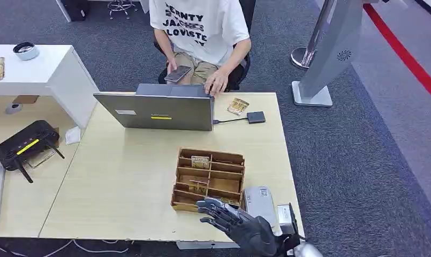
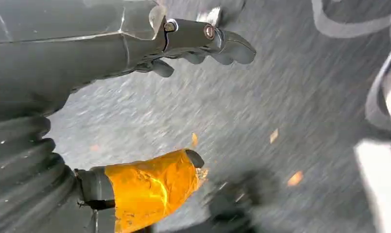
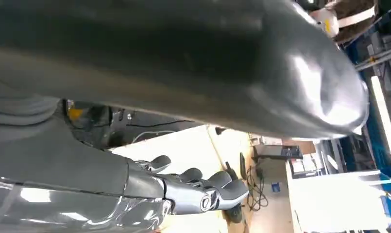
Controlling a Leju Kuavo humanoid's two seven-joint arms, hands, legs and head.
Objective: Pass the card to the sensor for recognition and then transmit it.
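So we've got a big bare stretch of worktop (image 1: pixel 122 182) on the left-centre of the frame, wide open for a hand to sweep through. Centre-low, the wooden divider box (image 1: pixel 209 179) sits in the way, with a grey device (image 1: pixel 260 202) just beside it on the right. Our right hand (image 1: pixel 240 222) hovers at the box's near edge, fingers spread. Further up, the laptop (image 1: pixel 157 110) walls off the far side, a person's hand (image 1: pixel 217 83) resting behind it.

grey carpet (image 1: pixel 352 160), wooden table (image 1: pixel 127 182)
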